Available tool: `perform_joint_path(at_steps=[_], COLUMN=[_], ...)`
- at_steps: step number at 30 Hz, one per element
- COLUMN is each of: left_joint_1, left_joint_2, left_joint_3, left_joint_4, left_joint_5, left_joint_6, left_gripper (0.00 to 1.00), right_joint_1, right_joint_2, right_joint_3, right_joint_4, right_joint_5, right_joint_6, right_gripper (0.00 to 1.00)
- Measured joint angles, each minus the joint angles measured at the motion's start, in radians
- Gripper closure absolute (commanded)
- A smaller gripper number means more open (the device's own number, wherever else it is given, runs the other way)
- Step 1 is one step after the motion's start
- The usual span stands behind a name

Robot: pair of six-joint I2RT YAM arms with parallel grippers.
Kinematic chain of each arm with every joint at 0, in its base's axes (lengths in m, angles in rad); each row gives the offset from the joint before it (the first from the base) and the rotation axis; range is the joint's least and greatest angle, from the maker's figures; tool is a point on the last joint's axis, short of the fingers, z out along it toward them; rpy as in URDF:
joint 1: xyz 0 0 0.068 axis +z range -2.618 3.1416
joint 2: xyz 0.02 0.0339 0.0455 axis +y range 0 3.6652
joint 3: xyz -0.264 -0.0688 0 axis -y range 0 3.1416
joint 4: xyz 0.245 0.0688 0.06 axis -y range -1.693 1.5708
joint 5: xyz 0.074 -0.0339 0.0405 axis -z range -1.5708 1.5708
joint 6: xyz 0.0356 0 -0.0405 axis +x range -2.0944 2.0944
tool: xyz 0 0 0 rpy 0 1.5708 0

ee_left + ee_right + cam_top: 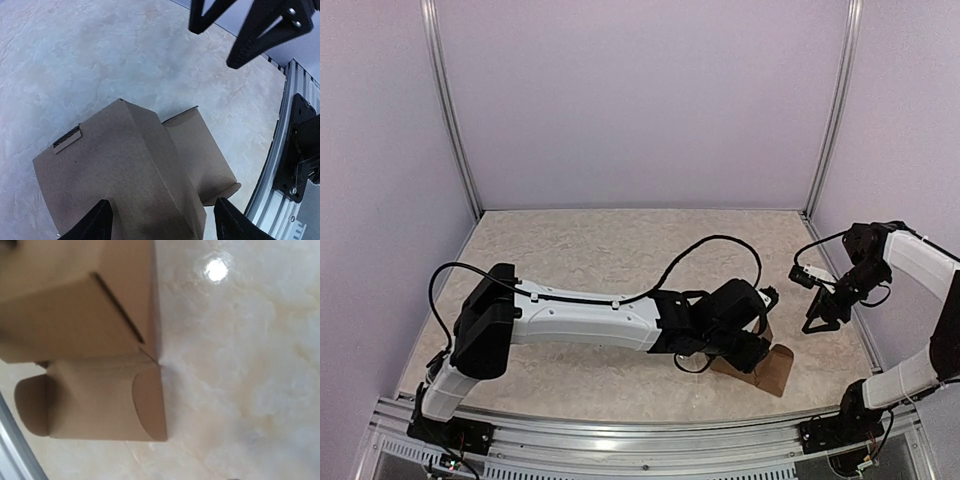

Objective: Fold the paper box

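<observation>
At the lower left of the top view, your left arm (580,320) reaches low and almost flat across the bench (600,250). It ends over the paper box (775,372) at lower centre-right, which is partly folded with one rounded flap (30,405) poking out. The left claw (161,220) hangs right over it, fingers spread either side, not pinching. I'd pin the body down first, then tuck that flap in slowly so the card doesn't skid. At the right edge, the right claw (820,315) is lifted off the bench, tips down, fingers apart, holding nothing.
</observation>
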Motion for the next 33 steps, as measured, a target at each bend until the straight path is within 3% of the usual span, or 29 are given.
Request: perform_joint_path(at_steps=[6, 10, 14, 19, 22, 28, 33], left_joint_1=[-0.025, -0.023, -0.011, -0.001, -0.004, -0.007, 0.000], left_joint_2=[-0.027, -0.184, -0.382, -0.450, -0.451, -0.470, -0.519], left_joint_3=[-0.101, -0.361, -0.582, -0.663, -0.716, -0.789, -0.849], left_joint_4=[0.053, 0.151, 0.166, 0.207, 0.235, 0.260, 0.275], left_joint_5=[-0.002, -0.050, -0.084, -0.114, -0.130, -0.145, -0.169], left_joint_6=[0.039, 0.027, -0.054, -0.122, -0.134, -0.157, -0.196], left_gripper=[0.31, 0.31, 0.31, 0.31, 0.31, 0.31, 0.31], right_joint_1=[0.000, 0.024, 0.170, 0.420, 0.557, 0.707, 0.801], right_joint_2=[-0.006, -0.060, -0.170, -0.182, -0.131, -0.091, -0.076], right_joint_3=[0.000, 0.000, -0.024, -0.095, -0.102, -0.130, -0.189], right_joint_4=[-0.002, 0.011, 0.128, 0.270, 0.337, 0.431, 0.464], right_joint_5=[-0.049, -0.090, -0.074, 0.016, 0.068, 0.141, 0.218], right_joint_6=[-0.089, -0.194, -0.295, -0.330, -0.312, -0.258, -0.211], right_gripper=[0.39, 0.34, 0.34, 0.34, 0.42, 0.58, 0.59])
